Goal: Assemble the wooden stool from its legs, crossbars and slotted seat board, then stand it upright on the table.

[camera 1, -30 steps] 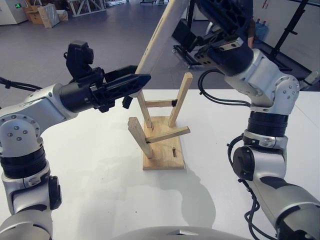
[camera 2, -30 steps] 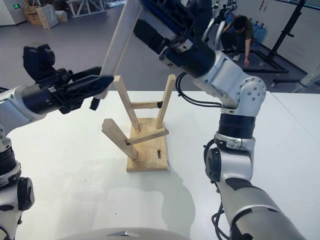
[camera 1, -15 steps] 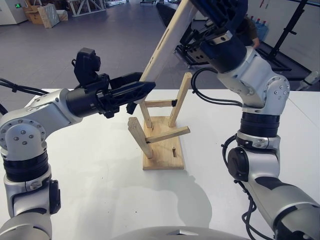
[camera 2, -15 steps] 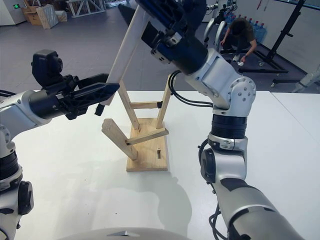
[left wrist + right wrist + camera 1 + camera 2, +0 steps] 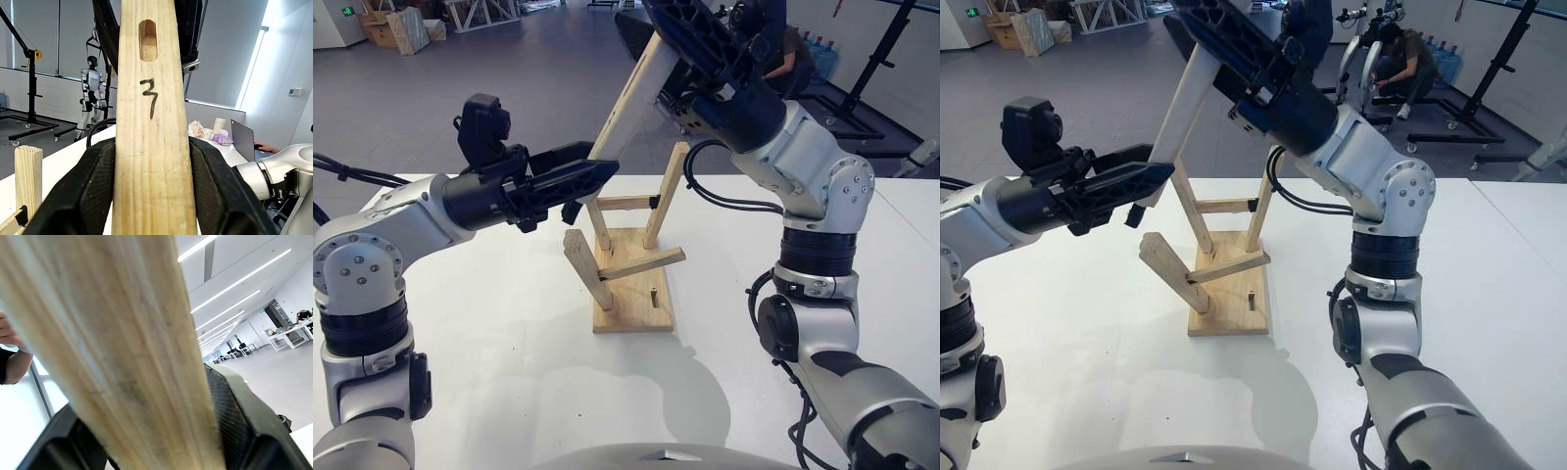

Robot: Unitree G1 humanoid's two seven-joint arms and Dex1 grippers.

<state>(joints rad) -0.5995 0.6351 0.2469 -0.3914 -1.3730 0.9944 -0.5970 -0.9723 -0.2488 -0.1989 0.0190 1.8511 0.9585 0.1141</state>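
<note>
There is one board, lying flat on the white table with its long axis running near to far. There are four legs. Three stand in the board and the fourth leg is up in the air above them.

The far-left leg and far-right leg rise close to upright. The near-left leg leans off to the left.

There are two crossbars. The far crossbar joins the two far legs. The near crossbar runs right from the near-left leg, tilted up a little, and its right end is free.

The fourth leg slants, its long axis climbing from lower left to upper right. The left gripper is clamped on its lower end, close above the top of the far-left leg. I cannot tell whether the two legs touch. The right gripper is clamped on its upper end.

From the head you can see a small slot in the near-right part of the board. The left wrist view shows something the head views do not: an oval mortise in the fourth leg's face, with a hand-drawn mark under it. It also shows the black pads pressed to both sides of that leg. The right wrist view shows the leg's grain close up, with dark pads on either side.
</note>
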